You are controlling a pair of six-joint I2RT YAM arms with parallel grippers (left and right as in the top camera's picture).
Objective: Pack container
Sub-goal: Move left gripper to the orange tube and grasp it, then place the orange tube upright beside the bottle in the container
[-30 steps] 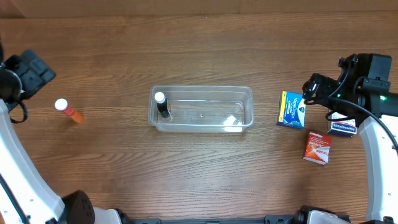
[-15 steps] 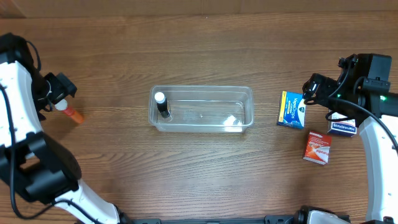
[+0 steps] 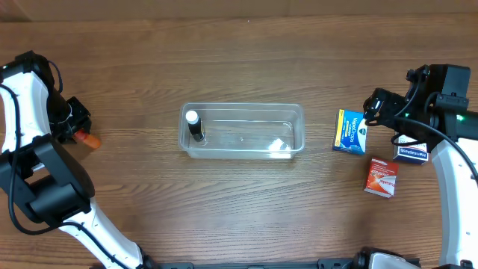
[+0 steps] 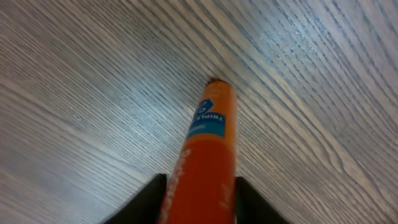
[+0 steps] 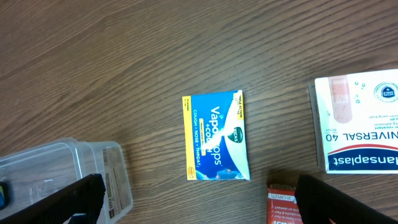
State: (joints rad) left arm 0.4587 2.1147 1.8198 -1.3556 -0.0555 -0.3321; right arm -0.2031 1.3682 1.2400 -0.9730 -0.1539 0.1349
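The clear container [image 3: 246,105] stands mid-table with a small dark bottle with a white cap [image 3: 194,125] upright in its left end. Its corner shows in the right wrist view [image 5: 56,168]. At the far left stands an orange tube [image 3: 90,140] on the wood. My left gripper [image 3: 75,127] is down over it. In the left wrist view both fingers press the tube's [image 4: 208,137] sides, so the left gripper [image 4: 199,199] is shut on it. My right gripper [image 3: 373,104] hovers open over the boxes at the right, nothing between its fingers [image 5: 199,199].
Right of the container lie a blue-and-yellow cough-drop box [image 3: 351,131] [image 5: 214,135], a white plaster box [image 3: 411,153] [image 5: 360,121] and a red box [image 3: 382,178] [image 5: 283,208]. Bare wood fills the near-left corner.
My left gripper came down onto the orange tube and closed on it; the tube's white cap is now hidden under it. The right arm has not moved.
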